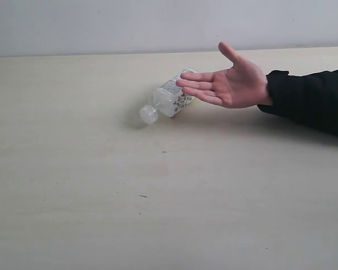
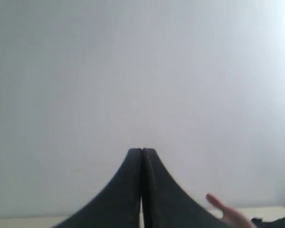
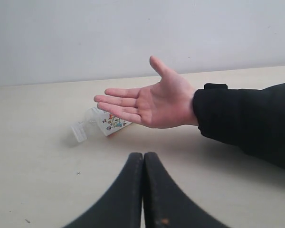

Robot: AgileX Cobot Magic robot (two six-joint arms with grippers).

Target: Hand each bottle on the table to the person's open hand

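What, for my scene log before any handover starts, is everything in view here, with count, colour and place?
bottle: one, clear with a white cap and colourful label, lying on its side on the table, partly behind the hand's fingers in the exterior view
table: one, pale beige, fills the foreground
wall: one, pale grey, behind the table
hand: one, bare, palm open, held over the table's right side; cannot tell whether it touches the bottle
sleeve: one, black, on the arm entering from the right
left gripper: one, black, shut, empty, facing the wall
right gripper: one, black, shut, empty, facing the hand
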